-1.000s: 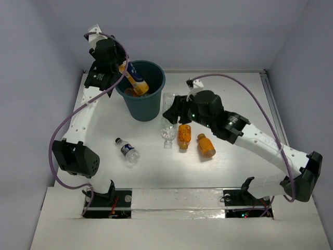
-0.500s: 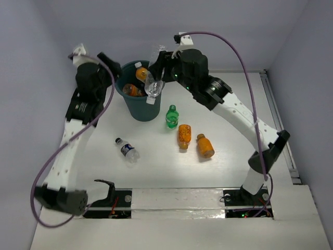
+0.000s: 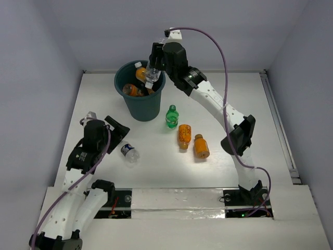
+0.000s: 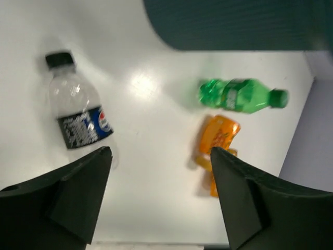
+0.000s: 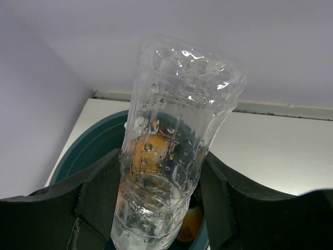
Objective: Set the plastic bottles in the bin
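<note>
left arm: folded low at the near-left of the white table (image 3: 260, 99), wrist held up over the surface, pointing far-right toward the loose bottles.
left gripper (image 3: 120, 126): jaws wide, nothing held. The wrist view shows only bare table between the fingers (image 4: 78, 198).
short clear plastic bottle with dark label (image 3: 128, 150): lies on its side just beside the left gripper, not touching it. Black cap toward the far-left, long axis diagonal.
left orange plastic bottle (image 3: 183, 135): mid-table, on its side, long axis roughly near-to-far.
right orange plastic bottle (image 3: 201, 147): just beside the first, on its side, same near-to-far run, cap end toward the far side.
green plastic bottle (image 3: 171, 117): just beyond the left orange one, near the foot of the bin. Cap toward the far side in the top view; standing or lying — cannot tell.
dark teal-green round plastic bin (image 3: 143, 107): upright at far-left, close to the table's far edge, with two more orange bottles inside (image 3: 132, 90).
right arm: rises from the near-right base, elbow over right-centre. The long forearm reaches far-left, wrist high over the bin's far-right rim.
right gripper (image 3: 152, 73): clamped on the tall clear plastic bottle (image 5: 171, 130), a finger on each side.
tall clear bottle: over the bin mouth, steep, long axis across the fingers. Wide end up in the wrist view, lower end cut off by the frame.
room: bare tabletop from the orange bottles to the right edge, and a strip between the left gripper and the bin. Walls stand close behind and left of the bin.
</note>
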Robot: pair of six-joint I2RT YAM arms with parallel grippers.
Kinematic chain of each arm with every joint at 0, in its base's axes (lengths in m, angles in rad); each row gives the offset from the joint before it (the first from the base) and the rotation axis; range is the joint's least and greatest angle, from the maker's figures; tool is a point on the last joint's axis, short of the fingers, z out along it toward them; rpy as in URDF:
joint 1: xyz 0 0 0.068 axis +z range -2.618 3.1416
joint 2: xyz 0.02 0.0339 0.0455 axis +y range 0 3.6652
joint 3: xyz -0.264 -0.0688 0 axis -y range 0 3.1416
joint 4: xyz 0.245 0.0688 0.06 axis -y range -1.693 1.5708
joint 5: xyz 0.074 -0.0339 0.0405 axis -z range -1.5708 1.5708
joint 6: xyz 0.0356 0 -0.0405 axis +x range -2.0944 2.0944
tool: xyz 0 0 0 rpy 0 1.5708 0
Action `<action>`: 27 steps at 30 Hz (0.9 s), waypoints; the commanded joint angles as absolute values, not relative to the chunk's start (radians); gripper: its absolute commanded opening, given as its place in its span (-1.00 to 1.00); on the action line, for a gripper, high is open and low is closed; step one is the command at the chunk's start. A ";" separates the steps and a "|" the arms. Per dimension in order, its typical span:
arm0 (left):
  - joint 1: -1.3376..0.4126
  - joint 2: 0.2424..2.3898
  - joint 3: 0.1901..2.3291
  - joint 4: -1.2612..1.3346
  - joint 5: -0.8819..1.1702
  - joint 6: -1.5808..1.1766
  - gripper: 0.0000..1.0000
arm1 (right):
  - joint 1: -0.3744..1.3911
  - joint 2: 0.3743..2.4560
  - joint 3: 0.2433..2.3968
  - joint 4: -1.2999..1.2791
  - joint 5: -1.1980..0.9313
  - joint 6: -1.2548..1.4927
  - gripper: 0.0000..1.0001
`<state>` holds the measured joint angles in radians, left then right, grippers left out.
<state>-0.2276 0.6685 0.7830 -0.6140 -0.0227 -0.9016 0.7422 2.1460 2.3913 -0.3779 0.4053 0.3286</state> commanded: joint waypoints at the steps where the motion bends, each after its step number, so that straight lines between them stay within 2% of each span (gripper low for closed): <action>1: -0.229 0.646 0.740 -0.705 0.049 -1.002 0.54 | 0.747 2.151 2.447 -0.284 0.440 0.262 0.07; 4: -0.229 0.650 0.687 -0.709 0.069 -1.034 0.74 | 0.747 2.134 2.382 -0.273 0.399 0.258 0.31; 5: -0.229 0.652 0.663 -0.707 0.078 -1.043 0.81 | 0.747 2.131 2.364 -0.278 0.376 0.253 0.68; 7: -0.229 0.670 0.626 -0.677 0.095 -1.052 0.87 | 0.747 2.115 2.364 -0.294 0.312 0.253 0.98; 11: -0.229 0.722 0.577 -0.621 0.086 -1.054 0.96 | 0.747 2.036 2.362 -0.308 0.244 0.252 1.00; 14: -0.229 0.775 0.549 -0.575 0.052 -1.034 0.98 | 0.747 1.906 2.275 -0.307 0.212 0.262 0.96; 15: -0.229 0.788 0.545 -0.562 0.040 -1.028 0.98 | 0.747 1.863 2.169 -0.279 0.204 0.270 0.90; 16: -0.229 0.817 0.537 -0.534 0.020 -1.022 0.98 | 0.747 1.815 2.101 -0.258 0.190 0.281 0.74; 17: -0.229 0.850 0.528 -0.513 -0.044 -1.014 0.98 | 0.747 1.721 1.954 -0.214 0.172 0.300 0.10; 18: -0.229 0.850 0.523 -0.512 -0.044 -1.006 0.98 | 0.747 1.673 1.953 -0.190 0.172 0.313 -0.23; 19: -0.219 0.885 0.520 -0.473 -0.044 -1.000 0.98 | 0.747 1.626 1.813 -0.175 0.161 0.327 -0.57; 20: -0.219 0.905 0.515 -0.459 -0.044 -0.996 0.98 | 0.747 1.550 1.748 -0.164 0.152 0.353 -0.90; 21: -0.219 0.923 0.515 -0.448 -0.051 -0.991 0.98 | 0.747 1.517 1.686 -0.147 0.141 0.362 -0.91; 22: -0.219 0.957 0.514 -0.419 -0.058 -0.982 0.98 | 0.747 1.490 1.577 -0.144 0.134 0.374 -0.88; 23: -0.219 0.974 0.511 -0.402 -0.060 -0.976 0.98 | 0.747 1.467 1.528 -0.146 0.133 0.385 -0.65; 25: -0.210 1.020 0.511 -0.367 -0.055 -0.963 0.95 | 0.747 1.416 1.433 -0.130 0.141 0.403 -0.04; 26: -0.210 1.031 0.512 -0.356 -0.055 -0.960 0.92 | 0.747 1.404 1.358 -0.123 0.147 0.408 0.44; 27: -0.210 1.041 0.512 -0.350 -0.060 -0.959 0.89 | 0.747 1.394 1.333 -0.121 0.149 0.410 0.60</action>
